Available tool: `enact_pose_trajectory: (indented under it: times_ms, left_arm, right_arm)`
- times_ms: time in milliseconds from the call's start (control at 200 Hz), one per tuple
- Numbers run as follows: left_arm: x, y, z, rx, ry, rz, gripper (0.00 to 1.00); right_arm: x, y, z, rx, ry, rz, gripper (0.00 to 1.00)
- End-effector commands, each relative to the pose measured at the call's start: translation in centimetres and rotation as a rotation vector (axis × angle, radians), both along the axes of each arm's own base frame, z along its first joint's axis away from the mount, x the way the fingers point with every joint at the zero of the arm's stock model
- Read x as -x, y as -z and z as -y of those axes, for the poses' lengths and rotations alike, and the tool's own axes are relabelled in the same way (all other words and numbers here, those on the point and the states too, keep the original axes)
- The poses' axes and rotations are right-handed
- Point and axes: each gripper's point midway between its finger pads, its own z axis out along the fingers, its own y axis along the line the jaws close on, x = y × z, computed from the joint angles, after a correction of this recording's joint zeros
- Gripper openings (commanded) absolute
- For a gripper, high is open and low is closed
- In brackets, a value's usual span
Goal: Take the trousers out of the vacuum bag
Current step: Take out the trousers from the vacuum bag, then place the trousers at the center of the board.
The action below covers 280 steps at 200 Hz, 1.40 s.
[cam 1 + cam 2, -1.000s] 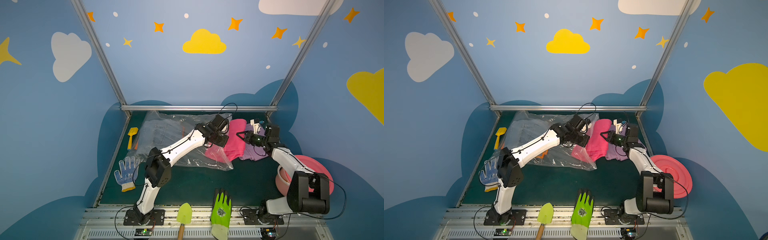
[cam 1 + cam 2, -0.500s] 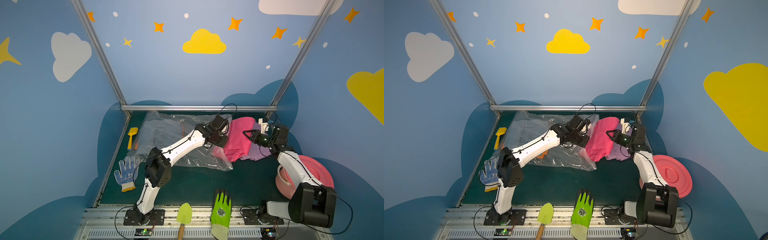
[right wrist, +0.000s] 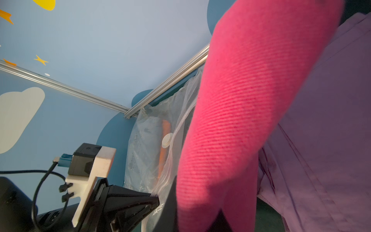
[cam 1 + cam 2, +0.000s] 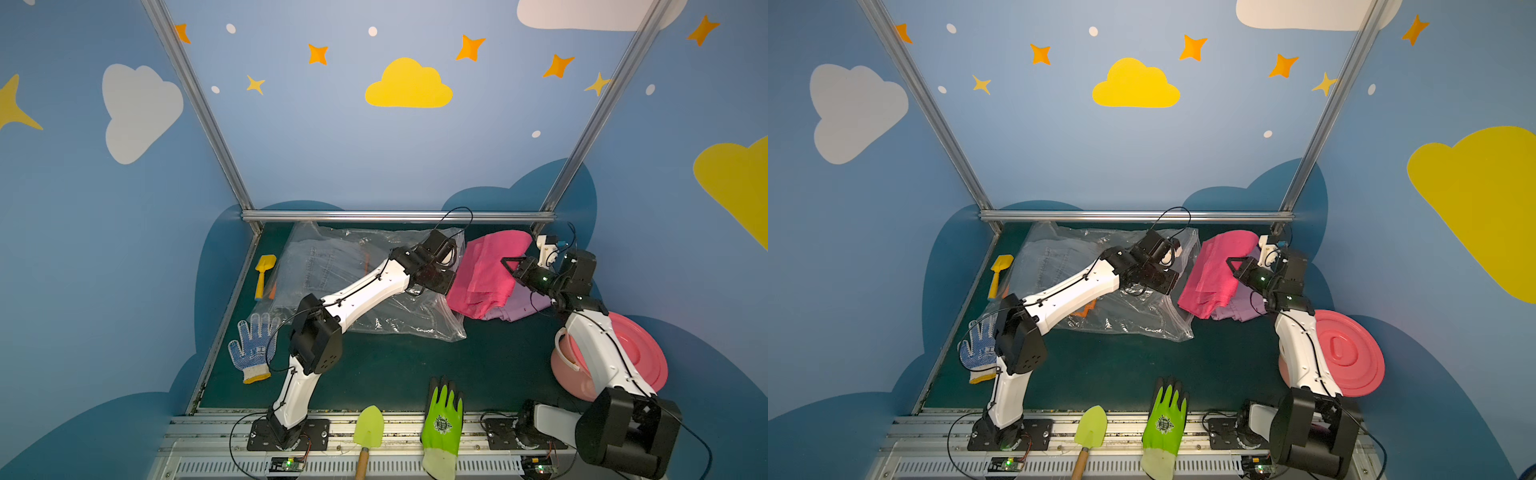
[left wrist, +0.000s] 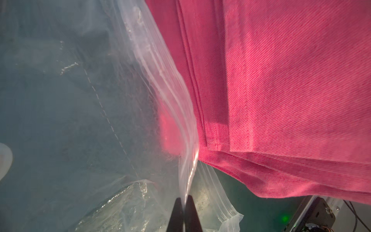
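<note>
The clear vacuum bag [image 4: 353, 266] lies at the back of the table, with light blue denim trousers [image 4: 324, 266] and orange trousers [image 4: 1086, 309] inside. My left gripper [image 5: 184, 200] is shut on the bag's zip edge [image 5: 188, 160] at its right end. My right gripper [image 3: 196, 211] is shut on the hot pink trousers [image 4: 482, 270], held raised just right of the bag's mouth. They drape over the lilac trousers [image 4: 519, 307], which lie on the table. The bag's white valve [image 3: 167, 140] shows in the right wrist view.
A yellow toy shovel [image 4: 264, 274] and a blue-dotted glove [image 4: 251, 349] lie left of the bag. A green trowel [image 4: 368, 424] and a green glove [image 4: 442, 419] sit at the front edge. A pink basin with lid [image 4: 640, 353] stands at the right, beside my right arm.
My right gripper has pulled the hot pink trousers rightward and back, out of the bag's mouth and over the lilac pair. The left gripper has kept its hold on the bag edge.
</note>
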Motion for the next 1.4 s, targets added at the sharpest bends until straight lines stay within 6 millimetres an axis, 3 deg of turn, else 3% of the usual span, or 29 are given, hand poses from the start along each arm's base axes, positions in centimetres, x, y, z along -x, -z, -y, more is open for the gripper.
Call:
enact_pose_trajectory:
  times_ms: [0, 511, 791, 1076, 1397]
  left_arm:
    - [0.0, -0.9, -0.6, 0.012, -0.005, 0.005, 0.05]
    - [-0.3, -0.7, -0.7, 0.016, -0.006, -0.002, 0.05]
    - [-0.4, -0.7, -0.7, 0.02, -0.006, -0.003, 0.05]
    - [-0.5, -0.7, -1.0, 0.025, -0.01, -0.004, 0.05]
    - [-0.5, -0.6, -1.4, 0.028, -0.018, -0.006, 0.05]
  right_arm:
    - [-0.3, -7.2, 0.7, 0.034, 0.025, 0.219, 0.0]
    - [-0.9, -11.1, 4.1, 0.023, 0.165, 0.285, 0.0]
    - [-2.7, -12.8, 6.0, 0.0, 0.236, 0.314, 0.0]
    - [-5.5, -12.6, 7.9, -0.029, 0.314, 0.301, 0.0]
    - [-9.0, -11.1, 8.7, -0.09, 0.354, 0.27, 0.0]
